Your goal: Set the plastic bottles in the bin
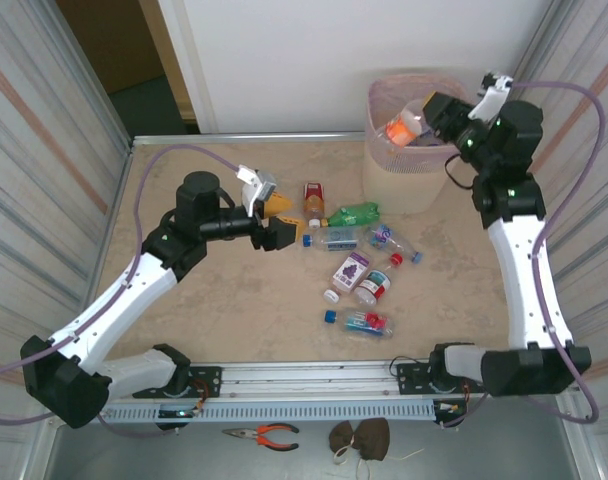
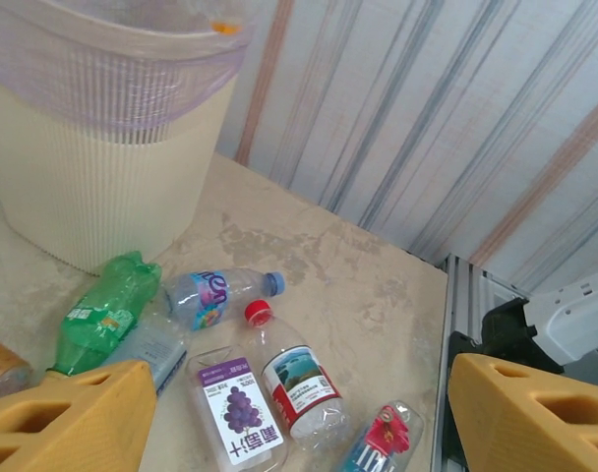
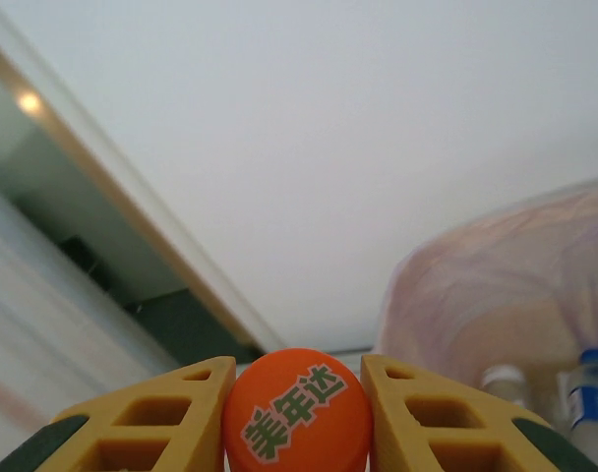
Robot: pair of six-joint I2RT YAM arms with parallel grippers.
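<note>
Right gripper [image 1: 421, 122] clamps clear orange-capped plastic bottle [image 3: 297, 411] above tall cream pink-lined bin [image 1: 384, 172]. Left gripper [image 1: 288, 222] spread wide, empty, near loose bottles [image 1: 354, 213] on table.

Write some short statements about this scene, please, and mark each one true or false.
1. The right claw is shut on a bottle with an orange cap. True.
2. The left claw holds the green bottle. False: it is open and empty; the green bottle lies on the table beside the bin.
3. The bottle with an orange cap is held over the bin. True.
4. The pliers lie among the bottles on the table. False: they lie in front of the arm bases, off the tabletop.
</note>
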